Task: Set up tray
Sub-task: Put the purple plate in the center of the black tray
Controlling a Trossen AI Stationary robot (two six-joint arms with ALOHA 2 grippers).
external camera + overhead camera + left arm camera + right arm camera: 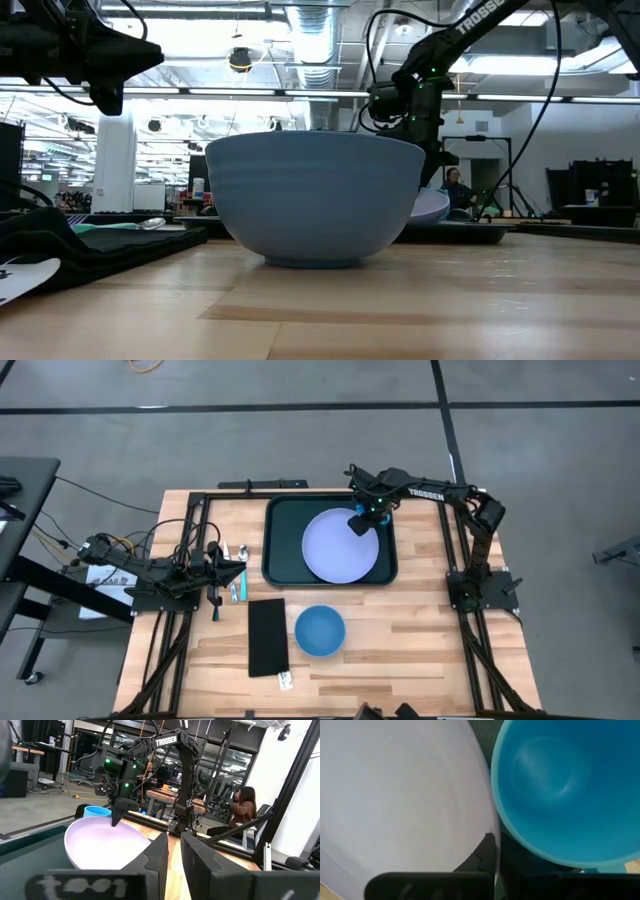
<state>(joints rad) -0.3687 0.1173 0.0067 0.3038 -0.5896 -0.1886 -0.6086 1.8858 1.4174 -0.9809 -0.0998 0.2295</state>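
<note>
Beyond the desk (400, 640) I see an open workshop with bright ceiling lights and a seated person far off. My right gripper (362, 520) has its fingers closed on the rim of the lavender plate (335, 550), pinching it at the edge nearest a small turquoise cup (570, 785) that sits just beside it in the tray's far corner. The plate lies inside the tray (280, 530), which sits toward the desk's far side, and appears tilted up slightly at the held edge. To do this step well, I judge I should lower that edge until the plate rests flat, keep it clear of the cup, then open the fingers and lift straight up. My left gripper (228, 570) waits near the cutlery (240, 588) at the desk's left, fingers nearly closed, holding nothing I can see. A blue bowl (320, 631) and black napkin (267, 635) lie nearer me, outside the tray.
</note>
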